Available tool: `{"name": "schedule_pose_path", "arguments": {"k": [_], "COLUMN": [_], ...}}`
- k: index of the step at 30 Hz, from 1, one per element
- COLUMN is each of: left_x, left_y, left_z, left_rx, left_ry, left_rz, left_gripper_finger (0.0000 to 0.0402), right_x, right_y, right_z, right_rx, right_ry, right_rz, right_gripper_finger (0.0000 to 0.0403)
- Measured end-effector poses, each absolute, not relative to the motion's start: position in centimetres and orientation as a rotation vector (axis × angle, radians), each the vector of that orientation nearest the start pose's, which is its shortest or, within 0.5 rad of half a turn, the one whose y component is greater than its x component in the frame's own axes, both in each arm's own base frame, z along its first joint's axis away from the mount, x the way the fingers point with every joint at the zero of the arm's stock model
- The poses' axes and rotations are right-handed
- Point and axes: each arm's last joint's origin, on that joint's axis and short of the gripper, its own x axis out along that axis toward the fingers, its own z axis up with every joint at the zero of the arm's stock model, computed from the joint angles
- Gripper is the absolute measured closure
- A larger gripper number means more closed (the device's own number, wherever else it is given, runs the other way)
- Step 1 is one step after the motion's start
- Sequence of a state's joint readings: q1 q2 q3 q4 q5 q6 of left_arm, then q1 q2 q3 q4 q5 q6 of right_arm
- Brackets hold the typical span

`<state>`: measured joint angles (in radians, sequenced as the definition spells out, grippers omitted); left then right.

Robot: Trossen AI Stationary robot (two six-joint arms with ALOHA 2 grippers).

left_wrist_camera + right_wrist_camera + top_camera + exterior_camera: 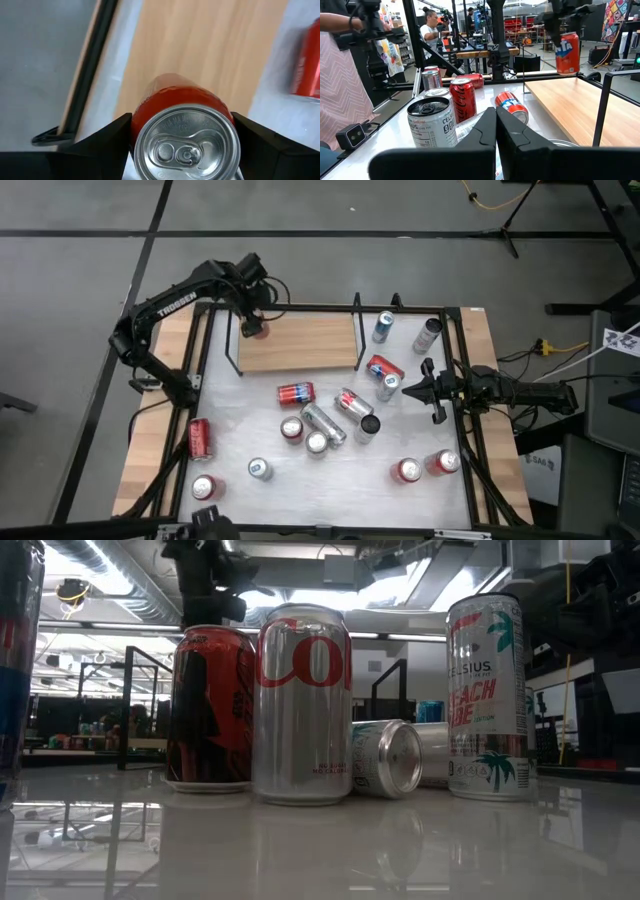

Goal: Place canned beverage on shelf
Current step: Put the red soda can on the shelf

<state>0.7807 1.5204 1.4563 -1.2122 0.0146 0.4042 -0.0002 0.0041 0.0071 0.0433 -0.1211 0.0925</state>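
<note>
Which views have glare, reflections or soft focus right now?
Low view: the glossy tabletop mirrors the Diet Coke can and ceiling lights, and bright lights wash out the background. Left wrist view: the held red can fills the frame, with the shelf board behind it soft. Right wrist view: the right gripper looms dark and blurred in the foreground.

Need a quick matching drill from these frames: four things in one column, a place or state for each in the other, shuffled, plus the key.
1. left gripper
2. right gripper
3. shelf
4. Celsius can

A. bare wooden board, no can resting on it
B. shut, empty, near the table's right edge
C. upright on the tabletop
D. holding an orange can above the board

Pairs: 1-D, 2-B, 3-A, 4-C
</note>
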Motion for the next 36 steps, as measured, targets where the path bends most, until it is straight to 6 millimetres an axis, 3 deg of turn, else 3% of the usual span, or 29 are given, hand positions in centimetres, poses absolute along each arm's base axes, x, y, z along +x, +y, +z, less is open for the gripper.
{"name": "schedule_pose_path", "arguments": {"k": [9,17,22,36], "left_x": [18.1,18.6,18.5,18.4], "left_y": [22.7,25.6,26.5,26.6], "left_z": [31.7,28.0,27.1,29.5], "left_rx": [-0.147,-0.209,-0.238,-0.238], "left_ry": [1.275,1.381,1.397,1.407], "left_rz": [0.453,0.414,0.399,0.427], "left_gripper_finger": [0.0127,0.0127,0.0127,0.0122], "right_x": [9.7,9.7,9.7,9.7], "right_y": [0.3,0.3,0.3,0.3], "right_z": [17.0,17.0,17.0,17.0], "right_rx": [0.089,0.090,0.089,0.089], "right_ry": [-0.041,-0.041,-0.040,-0.040], "right_rz": [0.123,0.122,0.121,0.117], "right_gripper_finger": [0.0403,0.0403,0.0403,0.0403]}}
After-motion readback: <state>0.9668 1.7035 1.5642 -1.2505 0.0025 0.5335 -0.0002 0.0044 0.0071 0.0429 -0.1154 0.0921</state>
